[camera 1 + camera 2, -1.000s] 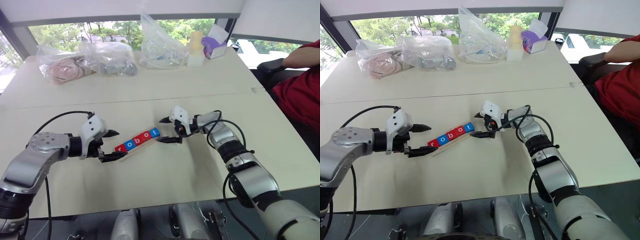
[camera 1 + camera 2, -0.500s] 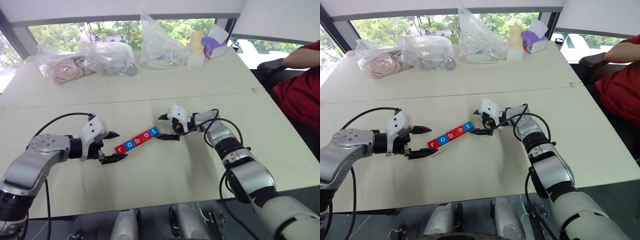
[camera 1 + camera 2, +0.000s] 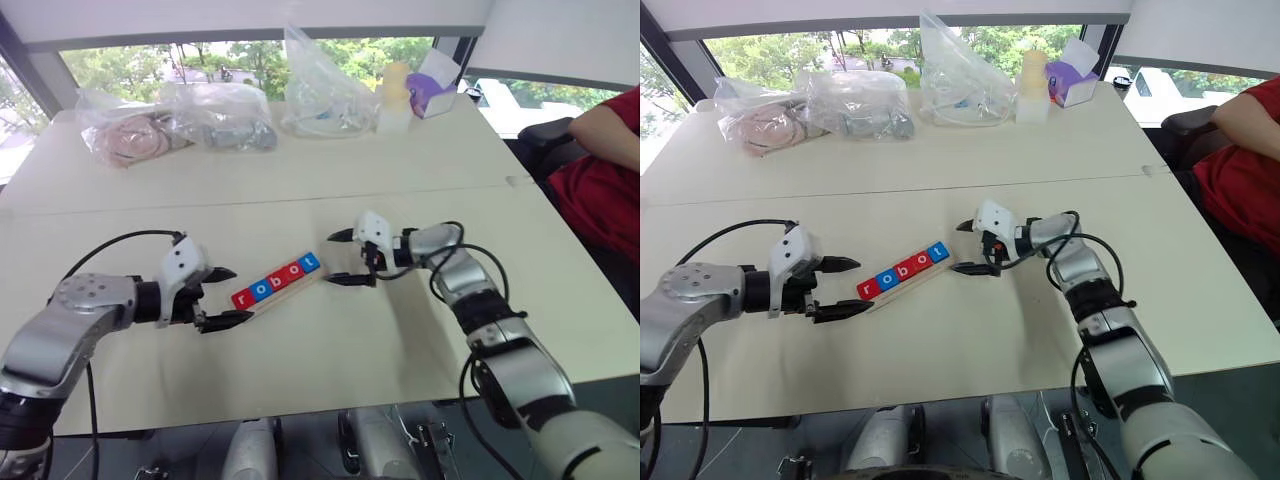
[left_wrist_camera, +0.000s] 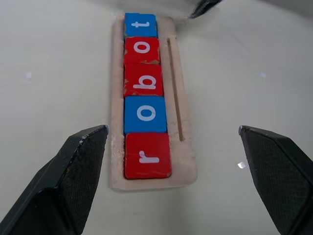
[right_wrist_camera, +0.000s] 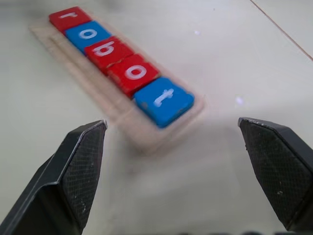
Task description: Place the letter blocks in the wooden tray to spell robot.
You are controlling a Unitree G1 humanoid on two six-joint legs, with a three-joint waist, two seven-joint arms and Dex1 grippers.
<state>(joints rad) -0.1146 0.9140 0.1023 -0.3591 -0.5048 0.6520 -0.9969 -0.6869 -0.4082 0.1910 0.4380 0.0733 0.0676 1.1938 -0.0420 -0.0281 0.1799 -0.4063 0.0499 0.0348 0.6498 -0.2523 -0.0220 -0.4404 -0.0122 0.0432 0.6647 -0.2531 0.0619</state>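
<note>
Left wrist view: wooden tray full.

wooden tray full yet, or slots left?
Full. The long light-wood tray holds five red and blue letter tiles end to end, reading r, o, b, o, t, with no vacant slot.

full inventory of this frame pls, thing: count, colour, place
letter blocks: 5, red r, blue o, red b, red o, blue t; in a row in the tray, spelling robot
wooden tray: 1, light wood; mid table, between the end effectors
table: 1, cream
clear bags: 3; far edge of the table
bottle: 1, pale yellow; far edge
purple-and-white box: 1; far right corner
person's red sleeve: 1; right of the table
left end effector: open, empty, beside the r end
right end effector: open, empty, beside the t end
</note>
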